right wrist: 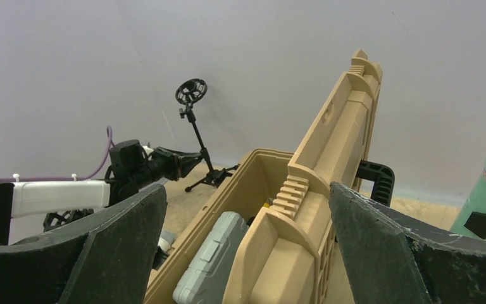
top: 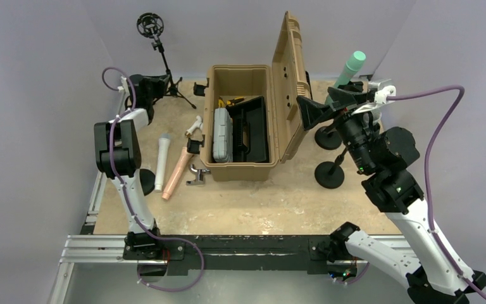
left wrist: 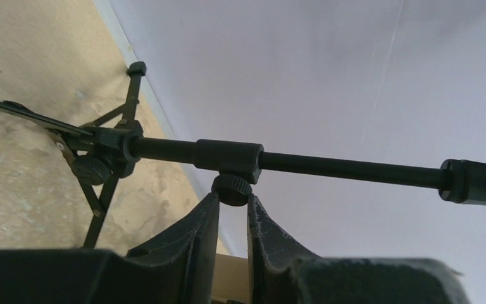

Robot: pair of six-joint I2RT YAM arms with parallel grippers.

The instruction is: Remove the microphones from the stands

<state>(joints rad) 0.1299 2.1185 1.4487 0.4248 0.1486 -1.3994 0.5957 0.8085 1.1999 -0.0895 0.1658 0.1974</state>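
The mint-green microphone (top: 354,64) rises tilted near the far right corner of the bench (top: 278,202), behind the right arm; its lower end is hidden. The right gripper (top: 324,104) hangs released, jaws wide, just beside the raised lid (top: 289,76) of the tan case (top: 243,171), gripping nothing. Near the far left corner, the left gripper (left wrist: 233,201) is clenched on a small knob (left wrist: 231,187) under the pole collar of the black tripod stand (top: 162,60). A white microphone (top: 162,161) and a pink microphone (top: 177,172) lie left of the case.
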